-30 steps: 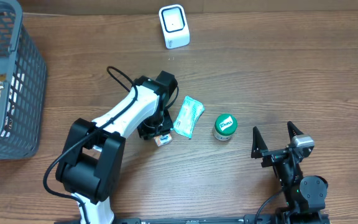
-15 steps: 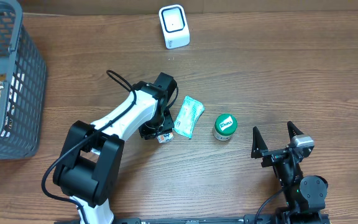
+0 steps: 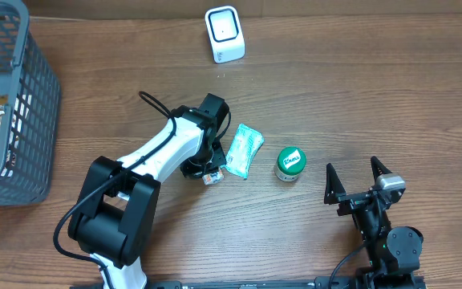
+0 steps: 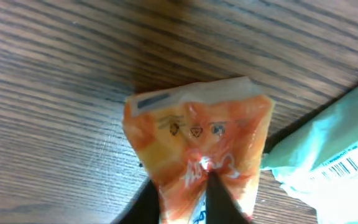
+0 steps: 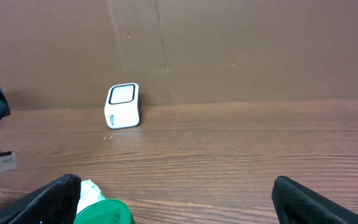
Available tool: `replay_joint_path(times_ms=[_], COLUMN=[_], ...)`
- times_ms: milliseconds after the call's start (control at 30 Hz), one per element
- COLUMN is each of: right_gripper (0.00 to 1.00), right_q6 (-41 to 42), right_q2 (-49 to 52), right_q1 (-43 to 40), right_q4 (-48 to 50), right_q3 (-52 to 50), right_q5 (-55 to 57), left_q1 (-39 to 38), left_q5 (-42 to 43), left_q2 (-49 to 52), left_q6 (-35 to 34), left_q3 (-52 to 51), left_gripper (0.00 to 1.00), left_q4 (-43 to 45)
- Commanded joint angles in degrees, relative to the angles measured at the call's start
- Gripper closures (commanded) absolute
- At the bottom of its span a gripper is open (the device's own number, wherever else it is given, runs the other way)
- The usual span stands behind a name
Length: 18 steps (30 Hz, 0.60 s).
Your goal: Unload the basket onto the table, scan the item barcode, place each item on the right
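Left end effector: it is seen lowered over the middle of the tabletop, closed tight on an orange sachet.

Grip, left wrist view: the lower end of the orange sachet is pinched between the two dark fingers of the left end effector. The film is puckered where it is squeezed.

Orange sachet: a pale band is shown along its upper edge, with a row of small printed symbols under it. Whether it rests on the wood or is raised off it cannot be told.

Right end effector: it is held wide apart at the near right of the tabletop, with nothing between its fingers. In the right wrist view the right end effector is seen pointed toward the back wall.

Scanner: a small white unit is stood at the far edge of the tabletop, well apart from both arms. In the right wrist view the scanner is found against the brown backboard.

Teal packet: it is laid flat just beside the sachet, on its right. A printed barcode is shown on the teal packet in the left wrist view.

Green-lidded jar: it is stood upright between the teal packet and the right end effector, near the former.

Basket: a grey mesh basket is placed at the left edge, with some packets inside.
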Motion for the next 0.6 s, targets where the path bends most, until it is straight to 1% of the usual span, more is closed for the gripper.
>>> replay_joint_path(times_ms=[0,200,267,367,467,567], right_gripper=[0.0,0.0,0.0,0.0,0.0,0.0], right_q6=[0.4,0.4,0.4,0.4,0.4,0.4], right_q2=[-0.6,-0.6,-0.6,-0.6,-0.6,-0.6], right_q1=[-0.3,-0.3,-0.3,-0.3,-0.3,-0.3], right_q4=[0.2,0.2,0.2,0.2,0.2,0.2], right_q3=[-0.6,-0.6,-0.6,-0.6,-0.6,-0.6], right_q5=[0.7,0.7,0.7,0.7,0.7,0.7], left_q1=[0.2,0.3,0.3,0.3,0.3,0.2], left_q5=[-1.4,-2.6,-5.0,-11.1,-17.6,-20.4], left_q2=[0.2,0.1,-0.2,-1.1,-1.4,-1.4], left_q6=[0.3,0.3,0.3,1.2,4.3,11.2], left_q3=[-1.5,0.2,1.9,6.0,11.1,15.0], left_gripper=[0.96,0.96,0.96,0.96,0.96,0.96], left_q4=[-0.1,-1.5,-3.3,-7.8,-13.4,-15.9])
